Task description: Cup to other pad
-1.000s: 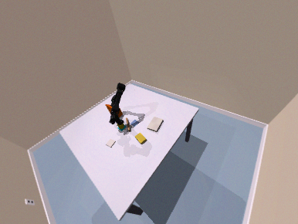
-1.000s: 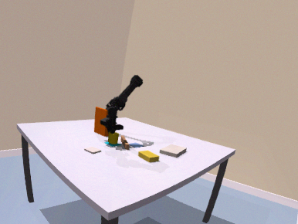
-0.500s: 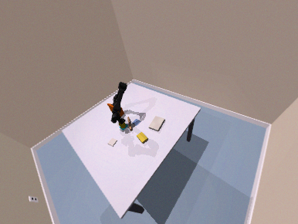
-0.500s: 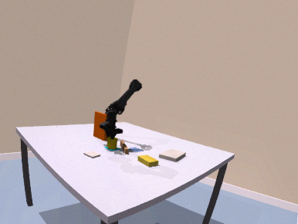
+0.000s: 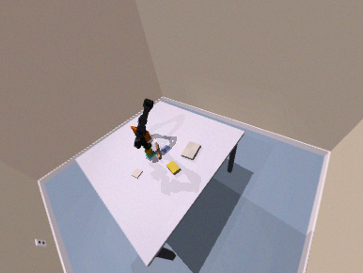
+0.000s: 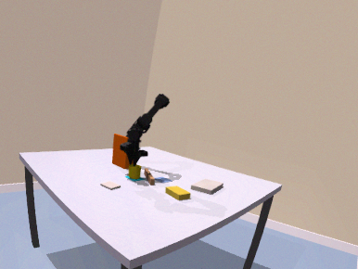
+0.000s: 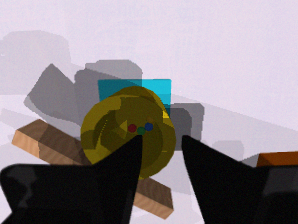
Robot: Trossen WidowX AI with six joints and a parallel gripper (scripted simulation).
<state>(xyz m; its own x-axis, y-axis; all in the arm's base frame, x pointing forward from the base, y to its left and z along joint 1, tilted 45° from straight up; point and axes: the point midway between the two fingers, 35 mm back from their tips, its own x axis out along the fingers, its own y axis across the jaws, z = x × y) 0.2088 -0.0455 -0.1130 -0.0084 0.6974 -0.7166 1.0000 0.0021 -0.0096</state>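
cup on the cyan pad, fingers parted

cup (image 7: pixel 127 130) stands upright on the cyan pad (image 7: pixel 134 90), three marbles (image 7: pixel 140 128) inside. gripper (image 7: pixel 161 145) sits just above its rim, open, gripping nothing. a wood block (image 7: pixel 50 142) lies beside the cup on the table (image 5: pixel 141 212).

Wrist view: gripper (image 7: pixel 161 150) fingers block the cup's (image 7: pixel 127 131) near rim, so contact can't be read. Cup hides most of the cyan pad (image 7: pixel 135 90). Orange block (image 7: pixel 278 159) cut off at right edge. Top view: cup too small to tell.
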